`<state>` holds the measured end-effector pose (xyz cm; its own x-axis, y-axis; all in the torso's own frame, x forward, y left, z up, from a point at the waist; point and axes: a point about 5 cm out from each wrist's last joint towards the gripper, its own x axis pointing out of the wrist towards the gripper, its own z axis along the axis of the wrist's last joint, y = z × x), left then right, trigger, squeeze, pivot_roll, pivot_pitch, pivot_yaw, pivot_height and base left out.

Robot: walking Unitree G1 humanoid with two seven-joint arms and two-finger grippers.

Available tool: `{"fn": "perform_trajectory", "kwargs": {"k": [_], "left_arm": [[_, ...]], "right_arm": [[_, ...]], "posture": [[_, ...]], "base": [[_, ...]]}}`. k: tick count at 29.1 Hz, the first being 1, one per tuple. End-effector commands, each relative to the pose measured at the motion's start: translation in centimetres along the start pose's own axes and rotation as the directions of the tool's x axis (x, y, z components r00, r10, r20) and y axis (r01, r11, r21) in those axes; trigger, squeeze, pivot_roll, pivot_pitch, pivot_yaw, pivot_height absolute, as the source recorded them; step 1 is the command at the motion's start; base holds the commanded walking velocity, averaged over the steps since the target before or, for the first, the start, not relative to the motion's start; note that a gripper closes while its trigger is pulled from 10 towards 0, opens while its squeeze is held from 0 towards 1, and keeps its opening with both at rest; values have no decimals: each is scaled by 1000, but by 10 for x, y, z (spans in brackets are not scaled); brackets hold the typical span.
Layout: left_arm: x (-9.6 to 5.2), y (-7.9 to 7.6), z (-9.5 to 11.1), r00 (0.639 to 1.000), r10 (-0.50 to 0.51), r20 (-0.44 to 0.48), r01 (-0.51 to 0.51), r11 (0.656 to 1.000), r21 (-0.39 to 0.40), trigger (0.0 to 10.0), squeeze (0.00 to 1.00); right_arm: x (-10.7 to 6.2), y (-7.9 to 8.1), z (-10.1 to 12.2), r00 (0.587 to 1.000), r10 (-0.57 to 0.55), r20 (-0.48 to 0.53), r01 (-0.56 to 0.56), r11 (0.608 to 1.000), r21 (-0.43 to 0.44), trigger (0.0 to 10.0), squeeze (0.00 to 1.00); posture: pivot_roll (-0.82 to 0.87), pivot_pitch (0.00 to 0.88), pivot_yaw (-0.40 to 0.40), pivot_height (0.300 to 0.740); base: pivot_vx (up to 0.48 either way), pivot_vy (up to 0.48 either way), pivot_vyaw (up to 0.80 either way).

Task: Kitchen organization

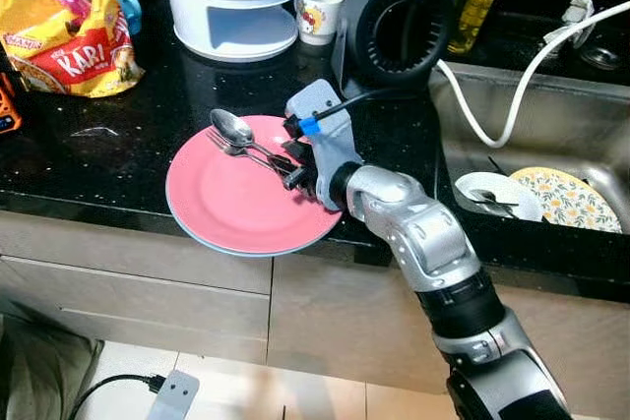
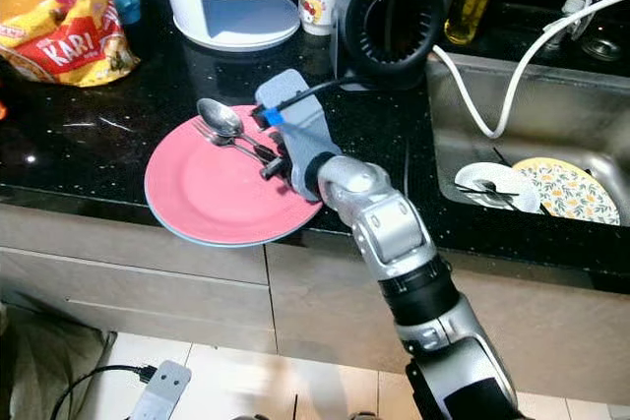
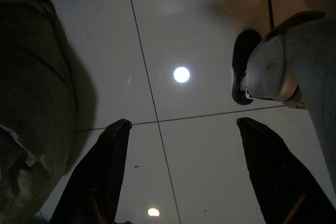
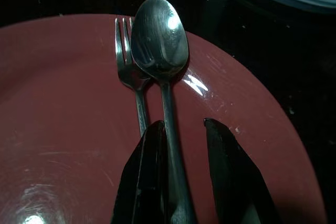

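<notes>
A pink plate (image 1: 236, 204) sits on the black surface (image 1: 108, 145), its near edge hanging slightly past the front edge above the drawers (image 1: 128, 292). A spoon (image 1: 233, 128) and a fork (image 1: 228, 145) lie side by side on the plate's far part, their heads at the far-left rim and their handles running toward the right arm.

The right tool (image 4: 184, 177) is low over the plate at the handle ends. In the right wrist view the spoon handle runs between the two black fingers (image 4: 147, 182), lying against one of them, while a gap shows between it and the other finger; the fork handle passes just beside and under that same finger. The tool is not clamped on the spoon.

Beyond the plate stand a white tiered holder (image 1: 236, 2), a small cup (image 1: 319, 12) and a dark round appliance (image 1: 399, 27). A yellow snack bag (image 1: 69, 41) lies at the far left. To the right, a sink (image 1: 591, 135) holds a white dish (image 1: 497, 194) and a flowered plate (image 1: 571, 199), with a white cable (image 1: 512, 95) trailing over its rim.

The left tool (image 3: 178, 171) hangs idle over the white tiled floor (image 3: 199, 35), its fingers spread wide apart and empty.
</notes>
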<state>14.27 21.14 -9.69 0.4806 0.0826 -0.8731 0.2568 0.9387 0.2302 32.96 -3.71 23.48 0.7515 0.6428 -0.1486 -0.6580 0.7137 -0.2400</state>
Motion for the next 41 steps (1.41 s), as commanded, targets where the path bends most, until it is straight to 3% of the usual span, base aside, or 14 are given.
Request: {"fn": "perform_trajectory", "kwargs": {"k": [1,10,11,12,16,19,22,27,28,29,30,32,34,41], "left_arm": [[-1,-6,-10,999,-13,-32,13,1000,-4,10000,0],[-2,-6,-10,999,-14,-32,14,1000,-5,10000,0],[-1,-6,-10,999,-14,-32,14,1000,-5,10000,0],[-1,-6,-10,999,-14,-32,14,1000,-6,10000,0],[-1,-7,-10,999,-15,-33,15,1000,-6,10000,0],[-1,-7,-10,999,-16,-34,15,1000,-6,10000,0],[-1,-7,-10,999,-16,-33,16,1000,-7,10000,0],[-1,-9,-10,999,-19,-33,18,1000,-9,10000,0],[-1,-9,-10,999,-19,-33,19,1000,-9,10000,0],[-1,-9,-10,999,-19,-33,19,1000,-9,10000,0],[-1,-9,-10,999,-20,-34,19,1000,-9,10000,0],[-1,-9,-10,999,-20,-34,20,1000,-9,10000,0],[-1,-10,-10,999,-20,-33,20,1000,-8,10000,0],[-1,-10,-9,999,-21,-30,21,1000,-7,10000,0]], "right_arm": [[2,0,-13,997,-4,-73,3,1000,-13,10000,0],[1,3,-23,981,41,-191,-56,996,-71,9882,0],[0,4,-27,972,60,-228,-78,994,-74,4902,0],[-1,5,-30,964,72,-257,-93,993,-74,3451,0],[-4,7,-38,940,103,-325,-133,989,-71,3608,0],[-6,7,-41,932,119,-342,-145,988,-53,4902,0],[-7,5,-41,930,119,-348,-144,988,-49,10000,0],[-6,5,-37,936,125,-330,-147,988,-44,10000,0],[-5,5,-34,940,135,-314,-150,988,-26,10000,596],[-5,5,-34,940,135,-314,-150,988,-26,10000,596],[-5,6,-33,942,146,-303,-155,988,-7,10000,1000],[-4,6,-29,949,149,-276,-144,989,37,10000,1000],[-2,5,-28,951,136,-279,-125,991,57,10000,31],[-1,5,-35,930,129,-343,-114,991,64,10000,0]], "posture": [[92,103,-73,740],[89,107,-76,740],[88,107,-76,740],[84,108,-77,740],[84,108,-77,740],[79,110,-82,740],[77,112,-83,740],[78,113,-84,740],[78,114,-84,740],[78,114,-84,740],[77,113,-83,740],[77,113,-85,740],[76,113,-85,740],[76,110,-93,740]], "base": [[0,0,0],[0,0,0],[0,0,0],[0,0,0],[0,0,0],[0,0,0],[0,0,0],[0,0,0],[0,0,0],[0,0,0],[0,0,0],[0,0,0],[0,0,0],[0,0,0]]}}
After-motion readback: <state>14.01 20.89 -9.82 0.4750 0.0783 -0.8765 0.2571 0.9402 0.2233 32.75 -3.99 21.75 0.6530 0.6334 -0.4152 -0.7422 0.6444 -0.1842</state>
